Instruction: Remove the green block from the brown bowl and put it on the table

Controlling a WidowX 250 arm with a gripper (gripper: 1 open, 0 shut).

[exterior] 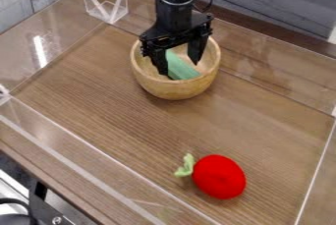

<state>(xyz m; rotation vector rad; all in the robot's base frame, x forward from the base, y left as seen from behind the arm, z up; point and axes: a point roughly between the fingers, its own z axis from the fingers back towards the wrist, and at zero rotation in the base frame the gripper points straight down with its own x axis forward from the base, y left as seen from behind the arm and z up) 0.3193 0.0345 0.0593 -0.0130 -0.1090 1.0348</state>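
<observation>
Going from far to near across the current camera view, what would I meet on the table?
End effector, green block in the brown bowl, red plush fruit.

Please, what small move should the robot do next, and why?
Probably lower the open fingers slightly around the green block, then close: they seem spread above it, and it still lies inside the brown bowl.
</observation>
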